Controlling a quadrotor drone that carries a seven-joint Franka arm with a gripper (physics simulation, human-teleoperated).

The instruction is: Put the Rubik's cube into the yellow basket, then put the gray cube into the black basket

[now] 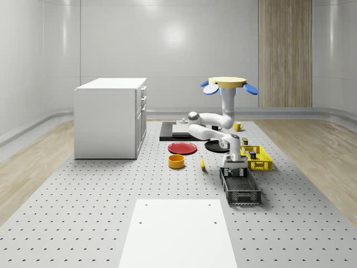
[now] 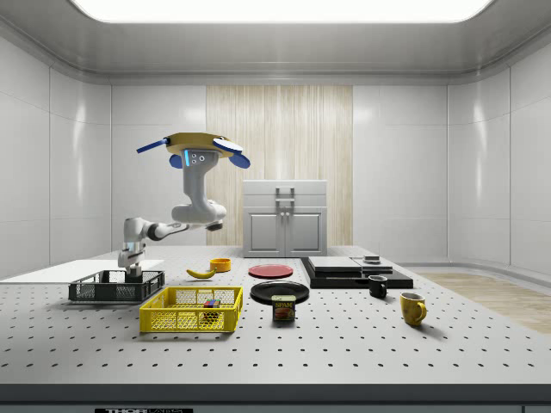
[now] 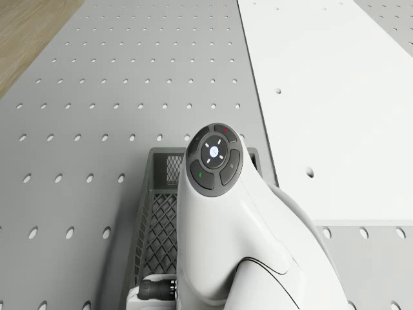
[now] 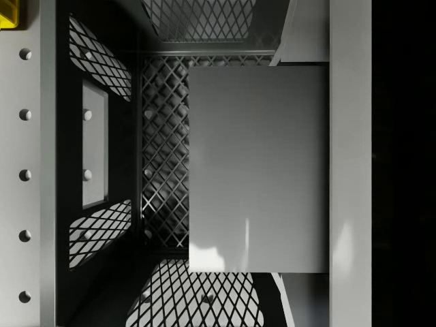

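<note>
The perforated surface (image 1: 83,223) carries everything, and the drone (image 1: 229,84) hovers above its middle, over the area by the banana and yellow basket, arm (image 1: 215,125) folded down toward the near end. The black basket (image 1: 241,190) lies at about 6 o'clock from the drone in the whole-scene view; the yellow basket (image 2: 191,310) sits just beside it and already holds the Rubik's cube (image 2: 211,304). The claw (image 1: 234,169) hangs inside the black basket's far end. In the wrist view the gray cube (image 4: 259,167) sits squarely between the fingers over the mesh floor — the claw looks closed on its opposite flat faces (contact itself is hidden). I judge the cube rigid, light and smooth-sided — likely a little slippery, so flat opposing faces, gripped centrally, are the right hold.
</note>
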